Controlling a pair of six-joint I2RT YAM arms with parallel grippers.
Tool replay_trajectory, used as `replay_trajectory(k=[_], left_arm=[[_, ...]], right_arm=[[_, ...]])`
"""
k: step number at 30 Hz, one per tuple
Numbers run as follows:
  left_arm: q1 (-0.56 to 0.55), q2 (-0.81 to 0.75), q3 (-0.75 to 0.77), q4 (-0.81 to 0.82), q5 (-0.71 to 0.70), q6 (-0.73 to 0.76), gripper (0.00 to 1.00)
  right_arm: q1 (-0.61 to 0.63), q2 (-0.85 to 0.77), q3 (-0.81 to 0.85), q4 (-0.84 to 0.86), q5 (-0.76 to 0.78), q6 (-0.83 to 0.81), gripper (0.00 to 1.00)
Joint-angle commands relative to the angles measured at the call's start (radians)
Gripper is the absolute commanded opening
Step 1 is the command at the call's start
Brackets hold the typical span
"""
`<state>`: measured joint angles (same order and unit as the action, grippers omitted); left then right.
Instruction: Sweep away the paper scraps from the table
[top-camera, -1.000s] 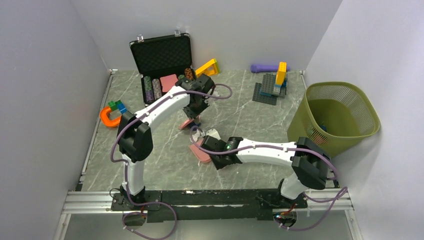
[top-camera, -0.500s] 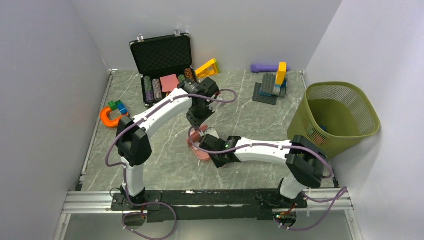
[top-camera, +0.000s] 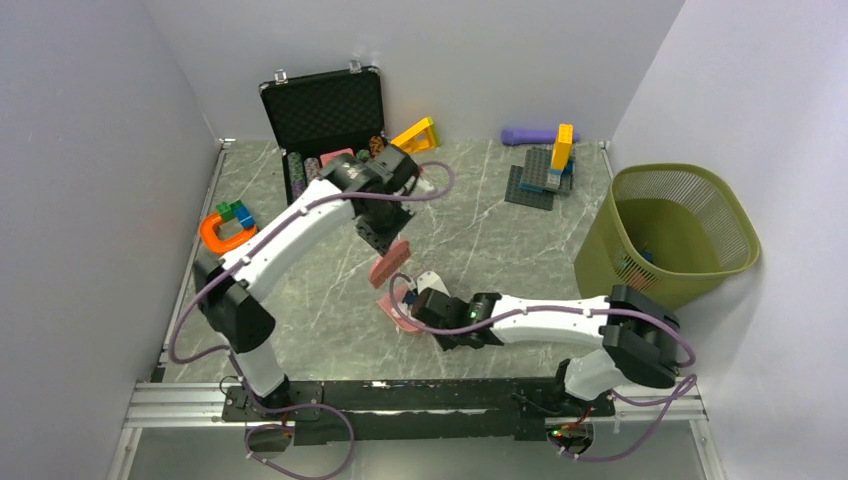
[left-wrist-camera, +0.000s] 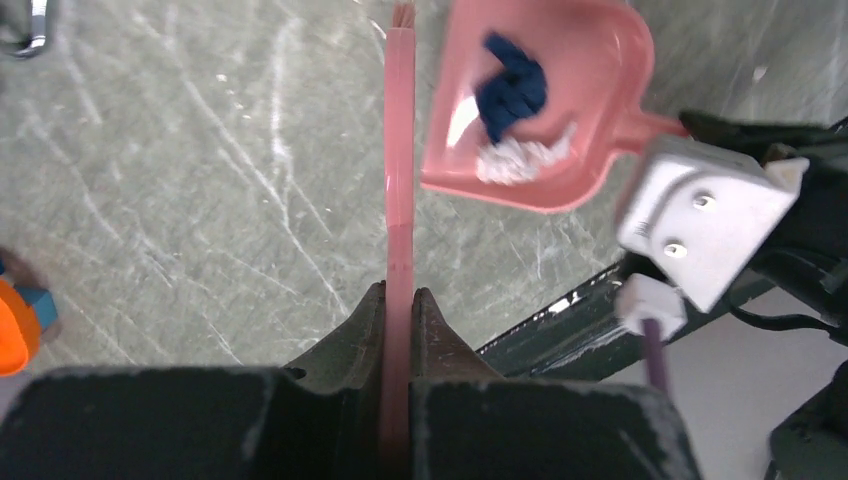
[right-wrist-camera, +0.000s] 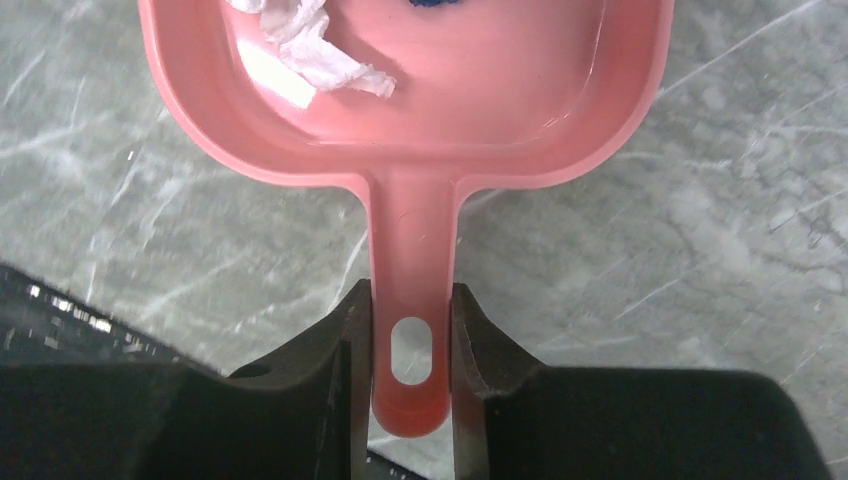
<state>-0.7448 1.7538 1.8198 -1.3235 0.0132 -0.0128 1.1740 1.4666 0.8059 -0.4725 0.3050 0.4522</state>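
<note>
My left gripper is shut on the thin handle of a pink brush. The brush hangs just beyond and left of a pink dustpan. My right gripper is shut on the dustpan's handle. It holds the pan low over the grey-green marble table. In the pan lie a navy paper wad and a white paper wad. I see no other scraps on the table.
A green mesh basket stands at the right. An open black case with poker chips is at the back left. An orange horseshoe piece with bricks lies left. A grey baseplate with bricks and a purple cylinder sit at the back.
My left arm's elbow has swung out to the left and the brush has risen up off the dustpan. My right gripper has drawn the dustpan slightly toward the near edge.
</note>
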Motion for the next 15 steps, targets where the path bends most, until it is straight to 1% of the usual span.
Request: replay_trajectory(k=[1, 3, 5, 8, 11, 13, 15], left_arm=[[0.124, -0.198, 0.007, 0.095, -0.024, -0.071, 0.00], [0.184, -0.299, -0.079, 0.175, -0.006, -0.090, 0.00], [0.226, -0.398, -0.174, 0.243, -0.026, -0.115, 0.00], [0.244, -0.523, -0.341, 0.313, -0.152, -0.153, 0.00], [0.247, -0.623, -0.475, 0.356, -0.261, -0.169, 0.00], [0.249, -0.687, -0.550, 0.368, -0.342, -0.187, 0.00], [0.248, -0.751, -0.626, 0.404, -0.372, -0.190, 0.00]], right_arm=[[0.043, -0.123, -0.057, 0.061, 0.043, 0.036, 0.00], [0.042, -0.184, -0.068, 0.038, 0.048, 0.058, 0.00], [0.042, -0.233, -0.053, -0.006, 0.056, 0.081, 0.00], [0.042, -0.284, 0.019, -0.098, 0.060, 0.110, 0.00], [0.029, -0.306, 0.153, -0.221, 0.095, 0.153, 0.00], [-0.012, -0.296, 0.248, -0.304, 0.086, 0.174, 0.00], [-0.077, -0.291, 0.320, -0.339, 0.029, 0.169, 0.00]])
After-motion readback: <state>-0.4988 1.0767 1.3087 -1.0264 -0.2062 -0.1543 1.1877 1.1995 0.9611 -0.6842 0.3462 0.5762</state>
